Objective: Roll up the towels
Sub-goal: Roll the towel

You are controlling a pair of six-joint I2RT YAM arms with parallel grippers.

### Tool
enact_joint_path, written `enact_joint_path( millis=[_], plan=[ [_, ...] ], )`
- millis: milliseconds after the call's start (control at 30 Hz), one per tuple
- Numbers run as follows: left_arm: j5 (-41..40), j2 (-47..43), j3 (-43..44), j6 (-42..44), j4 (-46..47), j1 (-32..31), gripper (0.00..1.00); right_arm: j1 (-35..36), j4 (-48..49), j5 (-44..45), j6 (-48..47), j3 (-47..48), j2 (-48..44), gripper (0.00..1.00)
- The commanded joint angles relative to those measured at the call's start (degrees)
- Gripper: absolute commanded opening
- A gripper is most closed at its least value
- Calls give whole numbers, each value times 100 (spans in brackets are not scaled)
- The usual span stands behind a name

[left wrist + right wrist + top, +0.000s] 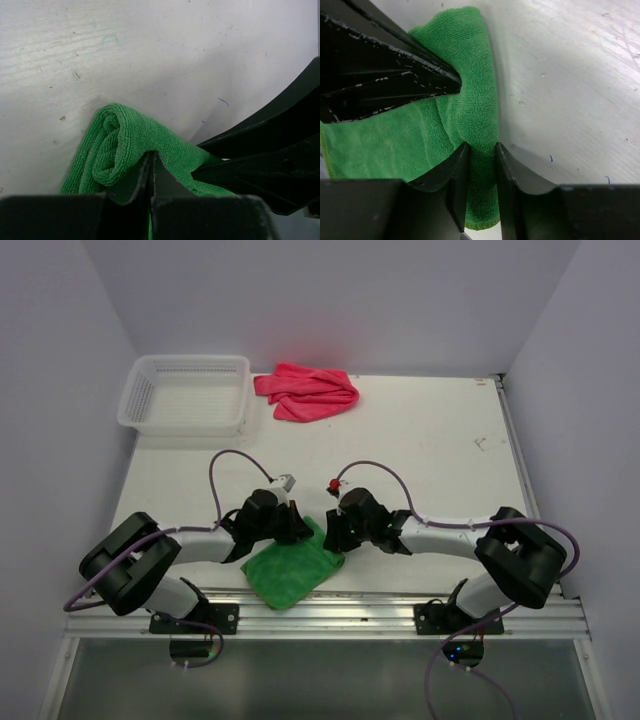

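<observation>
Green towel (pixel 290 575): near table edge, between both arms; its far edge is curled into a roll.
Roll axis: roughly gripper to gripper, flat cloth nearward.
Left gripper (pixel 151 159): fingers together, pinching the roll.
Right gripper (pixel 481 152): clamped across the roll.

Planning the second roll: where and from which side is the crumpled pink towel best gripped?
Probably the pink towel by its near-right bunched edge, coming from the near side: it lies crumpled near the back wall with the white basket to its left, so raised folds there are freest to pinch.
</observation>
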Motion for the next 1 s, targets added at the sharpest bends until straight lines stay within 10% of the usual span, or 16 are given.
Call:
enact_joint_path(
  millis=[0, 467, 967],
  plan=[
    [-363, -30, -40, 175, -515, 42, 0, 5, 211, -660, -181, -78, 106, 26],
    [-592, -319, 671, 588, -1490, 147, 2, 5, 9, -723, -585, -429, -122, 0],
    [-249, -777, 1946, 949, -2658, 604, 13, 1340, -843, 3062, -1130, 229, -510, 0]
  ],
)
